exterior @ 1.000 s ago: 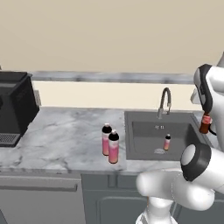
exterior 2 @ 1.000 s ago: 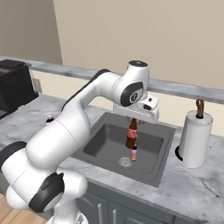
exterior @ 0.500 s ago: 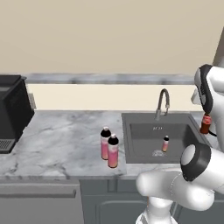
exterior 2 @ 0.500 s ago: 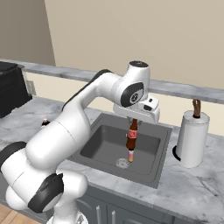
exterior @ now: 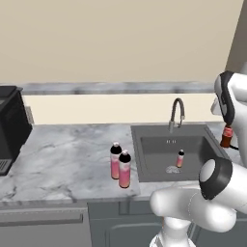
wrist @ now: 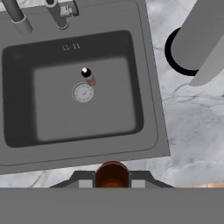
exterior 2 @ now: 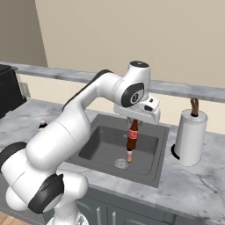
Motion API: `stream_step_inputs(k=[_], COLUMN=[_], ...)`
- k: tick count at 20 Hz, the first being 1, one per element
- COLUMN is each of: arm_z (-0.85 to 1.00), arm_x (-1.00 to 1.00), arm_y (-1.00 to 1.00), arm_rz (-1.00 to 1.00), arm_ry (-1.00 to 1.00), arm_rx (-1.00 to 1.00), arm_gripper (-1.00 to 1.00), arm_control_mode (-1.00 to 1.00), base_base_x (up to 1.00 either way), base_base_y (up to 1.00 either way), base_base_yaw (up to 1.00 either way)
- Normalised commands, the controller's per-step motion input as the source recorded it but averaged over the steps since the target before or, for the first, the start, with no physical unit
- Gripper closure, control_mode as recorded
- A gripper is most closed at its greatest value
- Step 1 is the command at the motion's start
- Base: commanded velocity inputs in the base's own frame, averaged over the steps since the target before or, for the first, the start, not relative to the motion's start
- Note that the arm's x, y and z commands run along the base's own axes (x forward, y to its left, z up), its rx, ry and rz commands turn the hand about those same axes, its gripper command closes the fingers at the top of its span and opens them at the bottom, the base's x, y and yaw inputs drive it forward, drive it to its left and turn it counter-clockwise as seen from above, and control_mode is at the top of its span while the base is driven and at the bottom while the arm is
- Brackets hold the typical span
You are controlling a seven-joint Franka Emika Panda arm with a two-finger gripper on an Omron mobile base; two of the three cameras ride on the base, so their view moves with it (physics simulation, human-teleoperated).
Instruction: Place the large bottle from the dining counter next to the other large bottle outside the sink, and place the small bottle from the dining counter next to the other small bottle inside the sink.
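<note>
- While the arm reaches over the basin, the pincer (exterior 2: 133,121) is closed tight on the neck of the small dark brown bottle (exterior 2: 132,136), which hangs upright with its red label showing, clear of the sink floor.
- From the hand camera, the brown bottle's top (wrist: 112,174) sits between the pincer's two finger tips, above the near rim of the sink (wrist: 148,83).
- In the left base view the held bottle (exterior: 226,136) shows at the right edge of the sink (exterior: 144,159), beside the white arm.
- Small pale pinkish bottle (exterior: 180,158) with a dark cap stands upright on the sink floor, just beside the round drain (wrist: 82,92); the hand camera shows it (wrist: 88,76) from above.
- Curved metal faucet (exterior: 176,114) rises at the back rim.
- Two large pink bottles (exterior: 120,163) with dark caps stand side by side on the grey marble counter (exterior: 62,159), just left of the sink.
- Paper towel roll (exterior 2: 190,136) stands upright on the counter, right of the sink.
- Black coffee machine (exterior: 10,130) sits at the counter's far left.
</note>
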Motion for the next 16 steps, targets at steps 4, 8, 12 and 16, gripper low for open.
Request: stream_step_inputs(k=[4,8,12,16], arm_z=[0.00,0.00,0.00,0.00], arm_x=[0.00,0.00,0.00,0.00], arm_y=[0.00,0.00,0.00,0.00], arm_rz=[0.00,0.00,0.00,0.00], arm_ry=[0.00,0.00,0.00,0.00], arm_rx=[0.00,0.00,0.00,0.00], arm_gripper=[1.00,1.00,1.00,1.00], arm_control_mode=[1.00,1.00,1.00,1.00], base_base_x=[0.76,0.87,0.87,0.63], base_base_y=[0.24,0.21,0.23,0.23], base_base_yaw=[-0.01,0.00,0.00,0.00])
